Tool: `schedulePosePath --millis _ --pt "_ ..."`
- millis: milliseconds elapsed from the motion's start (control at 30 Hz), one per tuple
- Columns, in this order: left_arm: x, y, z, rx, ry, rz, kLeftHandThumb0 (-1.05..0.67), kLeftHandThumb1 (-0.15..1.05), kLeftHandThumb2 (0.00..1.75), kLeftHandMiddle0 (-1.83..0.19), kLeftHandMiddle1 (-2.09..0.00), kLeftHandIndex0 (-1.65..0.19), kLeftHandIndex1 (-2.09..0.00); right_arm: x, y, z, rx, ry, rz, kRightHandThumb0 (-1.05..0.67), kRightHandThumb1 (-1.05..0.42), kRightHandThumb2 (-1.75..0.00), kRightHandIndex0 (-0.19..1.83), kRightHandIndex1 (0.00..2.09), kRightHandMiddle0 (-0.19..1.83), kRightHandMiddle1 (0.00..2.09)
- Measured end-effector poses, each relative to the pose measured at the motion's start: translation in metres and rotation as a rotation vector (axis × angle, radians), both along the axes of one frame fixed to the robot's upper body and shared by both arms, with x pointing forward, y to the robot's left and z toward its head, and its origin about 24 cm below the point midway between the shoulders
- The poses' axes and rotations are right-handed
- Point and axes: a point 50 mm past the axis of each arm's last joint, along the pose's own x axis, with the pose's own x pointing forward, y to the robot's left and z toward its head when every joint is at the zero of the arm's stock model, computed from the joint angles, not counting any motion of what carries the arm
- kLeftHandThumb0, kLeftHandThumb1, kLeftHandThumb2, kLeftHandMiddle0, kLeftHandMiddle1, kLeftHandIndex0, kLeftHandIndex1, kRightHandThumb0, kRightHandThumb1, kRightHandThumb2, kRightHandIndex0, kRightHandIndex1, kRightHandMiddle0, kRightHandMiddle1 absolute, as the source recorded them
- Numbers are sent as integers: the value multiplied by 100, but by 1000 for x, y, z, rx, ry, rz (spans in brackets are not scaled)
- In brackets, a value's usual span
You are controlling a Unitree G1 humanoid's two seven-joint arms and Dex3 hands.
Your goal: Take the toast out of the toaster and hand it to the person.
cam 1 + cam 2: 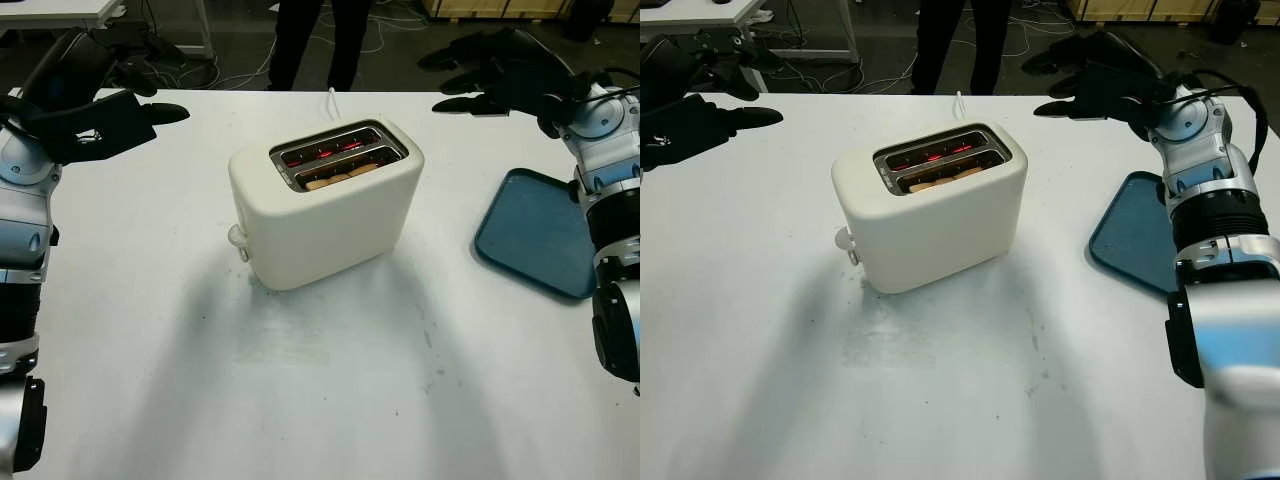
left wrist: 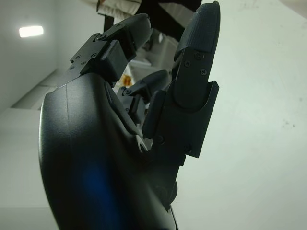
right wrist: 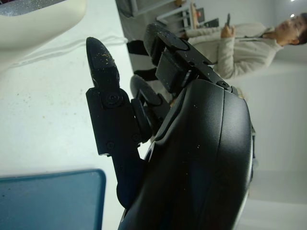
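Nearby, a blue tray [image 1: 530, 232] lies right of the toaster [image 1: 325, 200].

This looks like a robotics lab: a white table [image 1: 150, 330] with a toaster [image 1: 325, 205], loose cables [image 1: 235, 70] on the floor, another desk [image 1: 50, 12] behind.

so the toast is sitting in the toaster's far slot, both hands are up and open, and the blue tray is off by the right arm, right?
Not quite: the toast sits in the near slot of the toaster, and the far slot glows red, as the left eye view shows. The rest holds: the left hand and right hand are raised and open, and the blue tray lies by the right arm.
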Motion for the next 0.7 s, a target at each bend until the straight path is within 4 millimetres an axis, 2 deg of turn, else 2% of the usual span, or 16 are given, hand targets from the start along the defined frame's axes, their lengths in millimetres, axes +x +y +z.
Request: schedulePosePath --millis 100,267,700 --pt "0 -1 0 -7 4 3 -67 91 0 -49 -81 -50 -50 -1 0 1 -5 -6 5 -51 -89 0 73 3 67 0" --pt "0 -5 -1 -12 8 -5 -67 91 0 -49 -79 -50 -48 -1 -1 1 6 8 17 -43 -88 0 72 2 66 0" --pt "-1 -8 -1 -16 17 -4 -60 91 0 -49 -76 -52 -42 -3 -4 -1 46 5 23 -42 -87 0 70 1 63 0"
